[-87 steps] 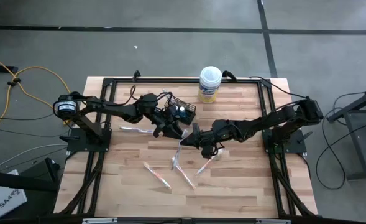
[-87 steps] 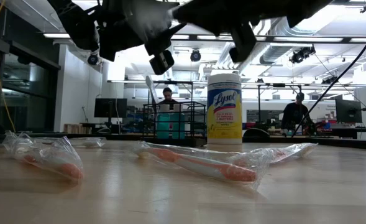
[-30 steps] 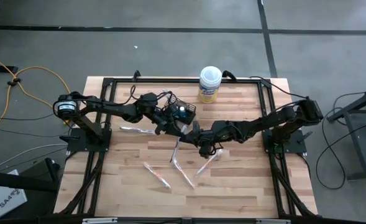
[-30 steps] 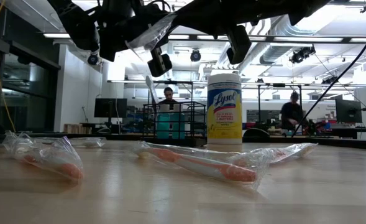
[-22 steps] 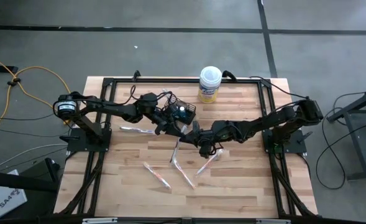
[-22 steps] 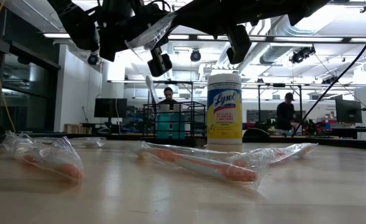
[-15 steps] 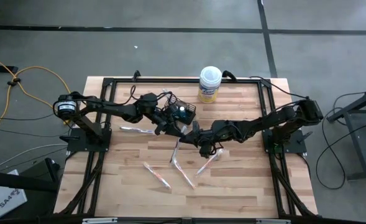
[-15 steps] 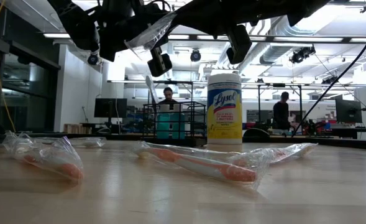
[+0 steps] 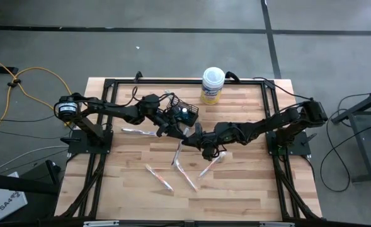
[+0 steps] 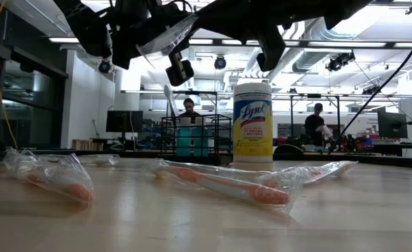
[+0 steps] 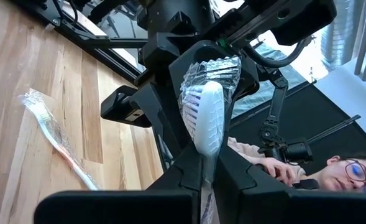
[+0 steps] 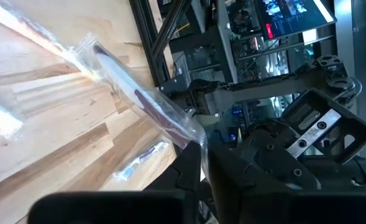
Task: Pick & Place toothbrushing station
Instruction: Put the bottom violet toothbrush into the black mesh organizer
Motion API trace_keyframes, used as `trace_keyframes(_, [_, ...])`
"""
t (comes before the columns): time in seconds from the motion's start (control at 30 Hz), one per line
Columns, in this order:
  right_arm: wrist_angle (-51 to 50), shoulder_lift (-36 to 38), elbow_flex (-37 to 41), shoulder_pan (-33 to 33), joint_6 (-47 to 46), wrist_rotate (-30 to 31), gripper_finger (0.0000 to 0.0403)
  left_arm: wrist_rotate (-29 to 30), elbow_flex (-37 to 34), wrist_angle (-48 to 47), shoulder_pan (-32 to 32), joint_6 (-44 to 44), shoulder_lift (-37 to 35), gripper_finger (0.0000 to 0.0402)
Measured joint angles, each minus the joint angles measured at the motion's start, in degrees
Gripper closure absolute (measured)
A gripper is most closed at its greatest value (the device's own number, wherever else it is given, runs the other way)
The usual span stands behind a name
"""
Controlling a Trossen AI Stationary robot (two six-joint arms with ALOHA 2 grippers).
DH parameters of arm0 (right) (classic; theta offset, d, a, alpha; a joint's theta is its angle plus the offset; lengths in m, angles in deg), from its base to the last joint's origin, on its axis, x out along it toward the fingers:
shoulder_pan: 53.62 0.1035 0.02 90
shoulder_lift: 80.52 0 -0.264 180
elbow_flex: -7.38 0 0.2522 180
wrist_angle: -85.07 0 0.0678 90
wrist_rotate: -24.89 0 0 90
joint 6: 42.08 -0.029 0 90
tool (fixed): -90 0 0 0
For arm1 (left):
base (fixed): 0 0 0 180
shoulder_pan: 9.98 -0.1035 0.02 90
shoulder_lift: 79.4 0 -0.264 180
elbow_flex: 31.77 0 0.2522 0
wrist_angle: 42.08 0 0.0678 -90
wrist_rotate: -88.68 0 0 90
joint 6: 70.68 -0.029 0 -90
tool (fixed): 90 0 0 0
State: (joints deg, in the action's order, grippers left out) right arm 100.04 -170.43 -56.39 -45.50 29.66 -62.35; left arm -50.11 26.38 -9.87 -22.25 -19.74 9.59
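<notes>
The black wire basket [image 9: 185,112] stands at the far middle of the table, with a teal thing [image 10: 192,143] in it and a white brush [image 10: 169,98] sticking up. In front of it my left gripper [image 9: 174,130] and right gripper [image 9: 190,136] meet above the table, both shut on one wrapped toothbrush [image 9: 177,153]. Its lower part slants down toward the near edge. Several more wrapped toothbrushes lie flat on the wood, among them one at the left [image 9: 138,132] and one near the middle [image 9: 186,178]. My left gripper [image 11: 205,171] pinches the toothbrush's neck [image 11: 205,149] between its two fingers, just below the head. The white head [image 11: 206,112] sticks out past the fingertips inside the crinkled wrapper, clear of the table. My right gripper [image 12: 202,163] has the wrapper's end [image 12: 194,137] at its fingertips. From there the wrapped brush [image 12: 133,87] runs slanting away over the wood, lifted clear.
A white-lidded, yellow-labelled canister [image 9: 212,85] stands at the far edge, right of the basket. A black frame [image 9: 270,113] runs round the table top. The near half of the wood holds three wrapped brushes [image 9: 159,178]. People move in the room behind.
</notes>
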Motion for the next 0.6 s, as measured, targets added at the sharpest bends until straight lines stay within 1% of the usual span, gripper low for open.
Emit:
trace_keyframes(0.2, [1.12, 0.00, 0.03, 0.50, 0.30, 0.20, 0.0379, -0.16, 0.00, 0.21, 0.04, 0.11, -0.02, 0.0385])
trace_keyframes(0.37, [1.34, -0.01, 0.03, 0.50, -5.20, 0.12, 0.0374, -0.14, 0.01, 0.18, 0.02, 0.11, -0.02, 0.0387])
trace_keyframes(0.47, [1.29, -0.02, 0.03, 0.50, -7.09, 0.07, 0.0359, -0.12, 0.01, 0.20, 0.02, 0.11, -0.02, 0.0387])
trace_keyframes(0.6, [0.80, -0.04, 0.03, 0.50, -7.25, -0.10, 0.0328, -0.07, 0.01, 0.17, 0.02, 0.11, -0.04, 0.0387])
